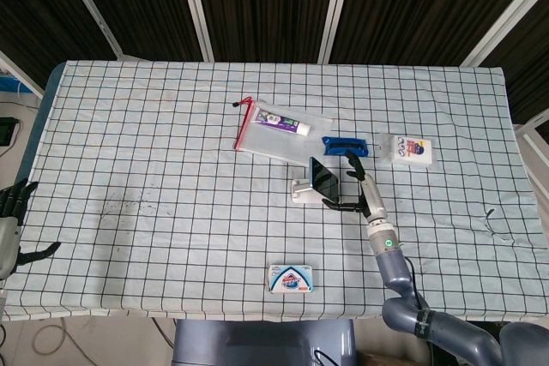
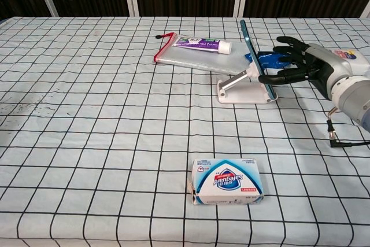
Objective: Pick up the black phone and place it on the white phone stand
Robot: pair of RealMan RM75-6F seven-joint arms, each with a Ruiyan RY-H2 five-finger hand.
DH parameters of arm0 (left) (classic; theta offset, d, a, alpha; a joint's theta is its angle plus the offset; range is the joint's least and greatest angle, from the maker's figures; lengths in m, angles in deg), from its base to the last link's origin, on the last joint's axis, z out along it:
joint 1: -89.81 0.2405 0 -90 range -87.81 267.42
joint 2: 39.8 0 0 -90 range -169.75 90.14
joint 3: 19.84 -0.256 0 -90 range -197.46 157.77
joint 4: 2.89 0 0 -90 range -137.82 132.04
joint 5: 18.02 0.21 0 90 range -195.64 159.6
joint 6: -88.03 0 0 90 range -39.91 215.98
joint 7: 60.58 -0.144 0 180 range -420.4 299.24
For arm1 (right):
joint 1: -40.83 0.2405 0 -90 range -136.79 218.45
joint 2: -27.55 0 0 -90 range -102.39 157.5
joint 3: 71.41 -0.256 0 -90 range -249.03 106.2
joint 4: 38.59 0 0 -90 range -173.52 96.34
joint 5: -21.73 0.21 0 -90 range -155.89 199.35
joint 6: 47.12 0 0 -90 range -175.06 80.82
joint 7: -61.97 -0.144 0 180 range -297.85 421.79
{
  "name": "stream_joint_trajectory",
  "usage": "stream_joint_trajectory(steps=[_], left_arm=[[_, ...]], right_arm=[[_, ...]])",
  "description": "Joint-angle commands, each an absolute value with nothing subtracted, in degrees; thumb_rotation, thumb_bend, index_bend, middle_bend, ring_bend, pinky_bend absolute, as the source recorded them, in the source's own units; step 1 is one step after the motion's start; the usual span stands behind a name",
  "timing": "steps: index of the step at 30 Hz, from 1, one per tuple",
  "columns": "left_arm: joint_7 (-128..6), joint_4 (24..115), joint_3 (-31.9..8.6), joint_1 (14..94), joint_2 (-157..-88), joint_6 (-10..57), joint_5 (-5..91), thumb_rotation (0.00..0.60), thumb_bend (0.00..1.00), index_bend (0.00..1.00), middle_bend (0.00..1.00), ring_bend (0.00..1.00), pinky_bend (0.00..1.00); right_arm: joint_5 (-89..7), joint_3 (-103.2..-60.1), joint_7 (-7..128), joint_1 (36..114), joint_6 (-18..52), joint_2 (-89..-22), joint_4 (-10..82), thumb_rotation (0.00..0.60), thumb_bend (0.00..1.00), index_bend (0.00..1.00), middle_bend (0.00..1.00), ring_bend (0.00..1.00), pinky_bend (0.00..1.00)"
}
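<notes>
The black phone (image 1: 323,179) leans back on the white phone stand (image 1: 300,189), its screen facing right and up. The chest view shows the phone (image 2: 252,50) edge-on with a teal rim, tilted on the stand (image 2: 243,93), which sits flat on the checked cloth. My right hand (image 1: 358,188) is just right of the phone with its fingers spread. In the chest view that hand (image 2: 298,65) holds nothing, and its lower fingertip reaches close to the phone's bottom end. My left hand (image 1: 9,220) hangs off the table's left edge with its fingers apart.
A clear zip pouch (image 1: 279,130) with a toothpaste tube lies behind the stand. A blue packet (image 2: 274,57) sits just behind my right hand. A white box (image 1: 410,150) is at the far right, a soap box (image 2: 226,181) lies near the front edge, and a black cable (image 2: 335,137) is at right.
</notes>
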State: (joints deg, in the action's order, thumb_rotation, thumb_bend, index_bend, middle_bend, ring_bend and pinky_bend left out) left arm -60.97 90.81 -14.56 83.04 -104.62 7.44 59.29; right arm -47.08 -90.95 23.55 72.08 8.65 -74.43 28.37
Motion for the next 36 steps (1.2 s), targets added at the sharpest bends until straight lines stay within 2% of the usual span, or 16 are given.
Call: stream_joint_trajectory(steps=[1,9,16,25,36], left_arm=[[-60.97,90.81,-14.56,83.07,-104.62,7.41,59.28,0.6,0.0,0.0,0.0,0.0,0.0],[-60.95,90.86,-14.58,83.17,-104.55,7.1,59.51,0.6,0.0,0.0,0.0,0.0,0.0],[-60.99,90.62,-14.84,83.43,-104.51,6.36,60.38,0.6,0.0,0.0,0.0,0.0,0.0],[-62.41,90.06,-15.3,83.75,-104.76,5.33,61.53,0.6,0.0,0.0,0.0,0.0,0.0],[-64.07,89.82,-15.07,84.17,-104.78,4.27,61.29,0.6,0.0,0.0,0.0,0.0,0.0]], right_arm=[[-46.7,-90.83,24.54,71.96,8.43,-73.9,29.18,0.6,0.0,0.0,0.0,0.01,0.15],[-46.8,-88.81,29.51,70.33,8.63,-70.06,33.56,0.6,0.0,0.0,0.0,0.0,0.14],[-49.04,-84.94,39.0,66.35,12.27,-60.39,41.34,0.6,0.0,0.0,0.0,0.0,0.14],[-49.94,-80.79,55.37,58.87,21.92,-45.71,52.62,0.6,0.0,0.0,0.0,0.0,0.14],[-54.94,-76.03,75.82,52.27,34.87,-39.84,52.94,0.6,0.0,0.0,0.0,0.0,0.14]])
